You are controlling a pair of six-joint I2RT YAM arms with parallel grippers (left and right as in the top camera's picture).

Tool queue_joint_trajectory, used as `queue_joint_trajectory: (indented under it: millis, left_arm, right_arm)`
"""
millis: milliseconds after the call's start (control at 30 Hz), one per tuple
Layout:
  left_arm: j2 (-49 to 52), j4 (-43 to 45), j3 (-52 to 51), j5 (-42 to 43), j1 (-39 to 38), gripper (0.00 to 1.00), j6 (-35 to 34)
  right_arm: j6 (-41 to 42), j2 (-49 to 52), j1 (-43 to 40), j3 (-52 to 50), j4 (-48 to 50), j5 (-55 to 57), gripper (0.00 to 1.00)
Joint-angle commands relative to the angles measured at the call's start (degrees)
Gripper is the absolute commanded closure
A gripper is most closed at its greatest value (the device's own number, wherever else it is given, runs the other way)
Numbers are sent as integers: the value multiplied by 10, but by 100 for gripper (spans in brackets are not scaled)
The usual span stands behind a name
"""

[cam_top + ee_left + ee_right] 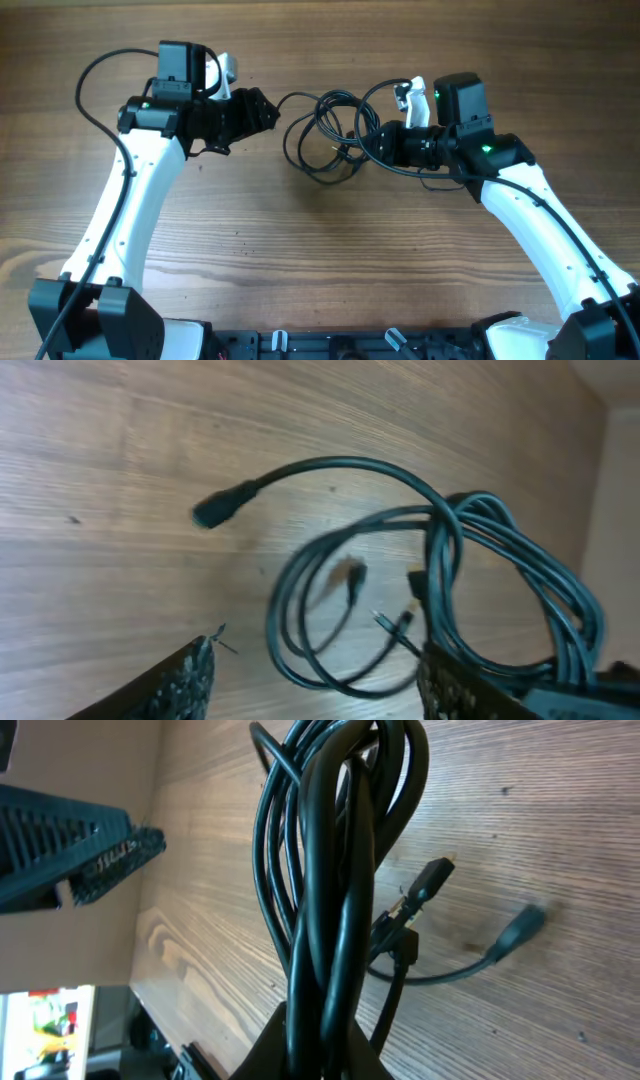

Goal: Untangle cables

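Black cables (325,130) hang tangled above the far middle of the table (320,260), the right gripper (378,140) clamped on their bundle; the left gripper (266,110), left of table centre, holds its fingers (185,682) apart.

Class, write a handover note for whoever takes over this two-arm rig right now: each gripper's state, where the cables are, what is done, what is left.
Left gripper: open, empty, at the bundle's left side.
Right gripper: shut on the cables, several strands bunched between its fingers at the bundle's right side.
Cables: above mid-table, loops overlapping. One plug end hangs free above the wood near the left gripper; smaller plugs sit inside the loops.
Done: bundle gripped on one side; nothing separated.
Left: probably take the free end with the left gripper, then draw the cords apart one by one.
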Motion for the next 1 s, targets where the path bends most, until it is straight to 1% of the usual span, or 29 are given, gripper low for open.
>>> queue_joint_trajectory:
  millis: [0, 33, 100, 200, 367, 467, 567, 733, 833, 900, 933, 967]
  left_arm:
    - [3, 7, 8, 25, -33, 38, -89]
    - [5, 13, 8, 22, -41, 40, -108]
    - [13, 29, 8, 20, -58, 41, -144]
    - [39, 69, 8, 7, -90, 45, -202]
    - [76, 122, 8, 5, -126, 46, -251]
    - [99, 131, 8, -16, -144, 46, -283]
    - [123, 137, 8, -23, -158, 48, -298]
    - [143, 155, 8, -23, -171, 64, -330]
    - [143, 173, 8, -24, -177, 73, -331]
    - [143, 183, 8, -25, -178, 91, -331]
    - [143, 185, 8, -25, -176, 96, -331]
    - [143, 185, 8, -24, -174, 96, -331]
  right_arm:
    - [24, 3, -1, 2, 4, 6, 96]
    - [25, 3, -1, 2, 5, 5, 96]
    - [24, 3, -1, 2, 3, 5, 96]
    - [24, 3, -1, 2, -2, 5, 96]
    - [25, 3, -1, 2, -3, 5, 96]
    - [25, 3, -1, 2, -3, 5, 96]
    - [24, 3, -1, 2, -3, 5, 96]
    - [24, 3, -1, 2, -2, 6, 96]
    - [24, 3, -1, 2, -2, 6, 96]
    - [24, 3, -1, 2, -2, 10, 96]
    - [22, 3, -1, 2, -2, 17, 95]
    - [23, 3, -1, 2, -3, 27, 95]
